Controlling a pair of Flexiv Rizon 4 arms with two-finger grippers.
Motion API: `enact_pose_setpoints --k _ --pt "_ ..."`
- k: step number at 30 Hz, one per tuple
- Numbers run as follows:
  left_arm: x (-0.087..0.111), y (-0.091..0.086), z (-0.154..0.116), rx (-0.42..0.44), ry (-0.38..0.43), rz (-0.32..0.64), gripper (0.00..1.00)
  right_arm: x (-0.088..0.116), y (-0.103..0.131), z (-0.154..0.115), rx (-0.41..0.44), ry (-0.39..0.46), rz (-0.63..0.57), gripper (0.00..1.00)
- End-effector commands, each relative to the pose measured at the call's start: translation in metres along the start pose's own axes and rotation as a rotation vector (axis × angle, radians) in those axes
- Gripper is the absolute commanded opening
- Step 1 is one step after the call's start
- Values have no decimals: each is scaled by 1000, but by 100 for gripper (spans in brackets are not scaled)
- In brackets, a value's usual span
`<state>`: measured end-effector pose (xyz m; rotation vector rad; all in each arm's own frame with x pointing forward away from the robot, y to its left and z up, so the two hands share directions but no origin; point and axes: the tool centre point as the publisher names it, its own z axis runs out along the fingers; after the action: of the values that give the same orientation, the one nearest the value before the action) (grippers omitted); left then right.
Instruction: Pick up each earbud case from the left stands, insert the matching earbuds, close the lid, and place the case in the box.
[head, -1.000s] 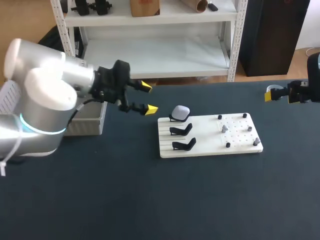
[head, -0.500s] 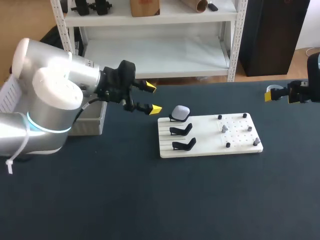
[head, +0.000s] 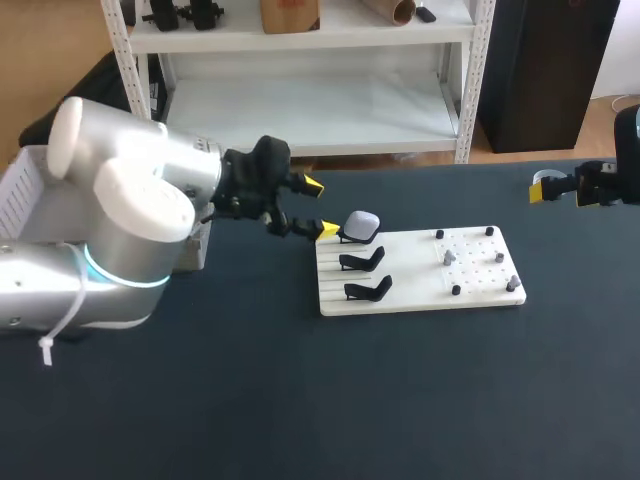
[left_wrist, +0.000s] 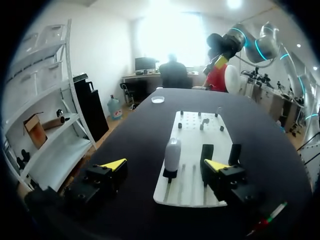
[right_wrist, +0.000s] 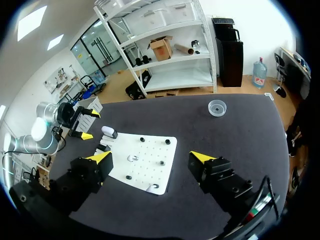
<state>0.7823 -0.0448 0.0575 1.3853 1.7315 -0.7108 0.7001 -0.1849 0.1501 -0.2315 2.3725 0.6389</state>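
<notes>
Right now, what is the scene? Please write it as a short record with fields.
case: white, on the far stand
stands: three on the board; the two nearer ones empty
board: white, small grey and black pieces on its holed half
left arm: jaws open, case just ahead of them
right arm: jaws open, holding nothing, a little way off the board
box: grey, partly hidden behind the left arm

A dark matte tabletop (head: 300, 400) fills the foreground of a bright workroom. Behind it stands a white metal shelving unit (head: 310, 100) (a brown cardboard box (head: 290, 14) sits on an upper shelf), with a tall black cabinet (head: 540, 70) just beside it on a tan wooden floor (right_wrist: 247, 85). Daylight floods through a large window (left_wrist: 170, 35) in the white far wall (left_wrist: 107, 50), and rectangular ceiling light panels (right_wrist: 30, 20) glow overhead.
</notes>
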Motion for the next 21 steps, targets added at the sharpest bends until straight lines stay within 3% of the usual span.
enact_pose_setpoints --k 1,14,16,21 --pt "6 5 18 14 -8 4 100 0 0 0 -2 1 -1 100" --pt "3 -2 45 62 -9 4 100 0 0 0 -2 1 -1 100" --pt "4 -3 48 65 -9 0 97 0 0 0 -2 1 -1 100" --pt "5 -7 53 65 -14 -12 78 0 0 0 -2 1 -1 100"
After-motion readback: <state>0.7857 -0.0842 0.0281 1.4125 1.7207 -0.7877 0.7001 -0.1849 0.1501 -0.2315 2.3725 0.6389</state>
